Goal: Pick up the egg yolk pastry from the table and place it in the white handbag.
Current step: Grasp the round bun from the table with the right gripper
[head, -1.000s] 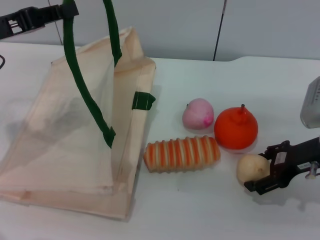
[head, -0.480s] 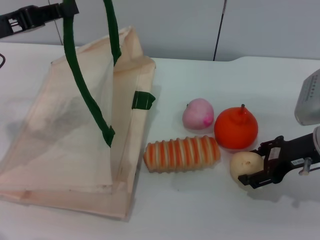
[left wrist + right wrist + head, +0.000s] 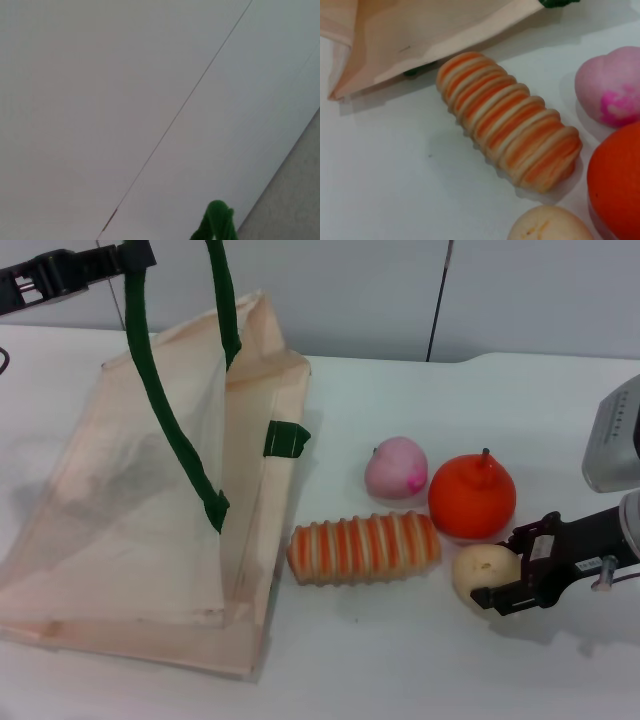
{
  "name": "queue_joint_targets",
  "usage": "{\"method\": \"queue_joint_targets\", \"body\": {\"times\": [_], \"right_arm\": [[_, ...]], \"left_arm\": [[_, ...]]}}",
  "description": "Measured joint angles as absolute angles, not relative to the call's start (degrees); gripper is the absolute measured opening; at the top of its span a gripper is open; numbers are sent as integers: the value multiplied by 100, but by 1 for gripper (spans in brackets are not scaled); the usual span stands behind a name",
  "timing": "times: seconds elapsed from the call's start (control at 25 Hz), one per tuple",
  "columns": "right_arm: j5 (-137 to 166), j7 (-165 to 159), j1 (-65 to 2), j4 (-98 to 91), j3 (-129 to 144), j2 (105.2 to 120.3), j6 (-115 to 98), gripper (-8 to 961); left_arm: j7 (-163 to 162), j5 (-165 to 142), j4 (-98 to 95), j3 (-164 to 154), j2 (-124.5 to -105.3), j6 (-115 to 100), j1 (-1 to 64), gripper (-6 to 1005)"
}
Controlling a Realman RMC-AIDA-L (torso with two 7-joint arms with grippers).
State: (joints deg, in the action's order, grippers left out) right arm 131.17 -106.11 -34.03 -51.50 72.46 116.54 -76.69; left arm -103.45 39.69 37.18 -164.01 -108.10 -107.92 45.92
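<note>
The egg yolk pastry (image 3: 478, 568), a small pale tan ball, sits low at the right of the head view, just right of the striped bread roll. My right gripper (image 3: 498, 569) is open around it, one black finger on each side. In the right wrist view only the pastry's top (image 3: 550, 226) shows at the edge. The white handbag (image 3: 130, 490) lies on the left, a cream cloth tote, and its corner shows in the right wrist view (image 3: 420, 30). My left gripper (image 3: 128, 255) is high at the far left, shut on a green handle (image 3: 150, 370) and holding it up; the handle's loop (image 3: 216, 222) shows in the left wrist view.
An orange-striped bread roll (image 3: 363, 547) lies between the bag and the pastry. A pink ball (image 3: 396, 468) and an orange fruit (image 3: 472, 496) stand just behind the pastry. A grey block (image 3: 612, 440) is at the right edge. The table is white.
My right gripper has slid left with the pastry, bringing it closer to the bread roll. The left gripper and the bag have not moved.
</note>
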Motion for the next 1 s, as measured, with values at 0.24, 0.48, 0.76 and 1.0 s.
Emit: {"method": "queue_joint_targets", "body": {"times": [0.24, 0.48, 0.76, 1.0], "right_arm": [[13095, -10608, -3401, -5150, 7342, 11648, -7633, 702], [13107, -10608, -3404, -5150, 7348, 11638, -7609, 693], [13092, -10608, -3416, -5165, 7339, 11631, -7602, 684], [13087, -10611, -3422, -5212, 7338, 11633, -7639, 676]], "left_arm": [[-10353, 3972, 3718, -16401, -10810, -10793, 4588, 228], [-10361, 3973, 3718, -16401, -10810, -10793, 4587, 233], [-10368, 3973, 3718, -16400, -10810, -10793, 4587, 238], [-10370, 3973, 3696, -16400, -10810, -10792, 4596, 243]]}}
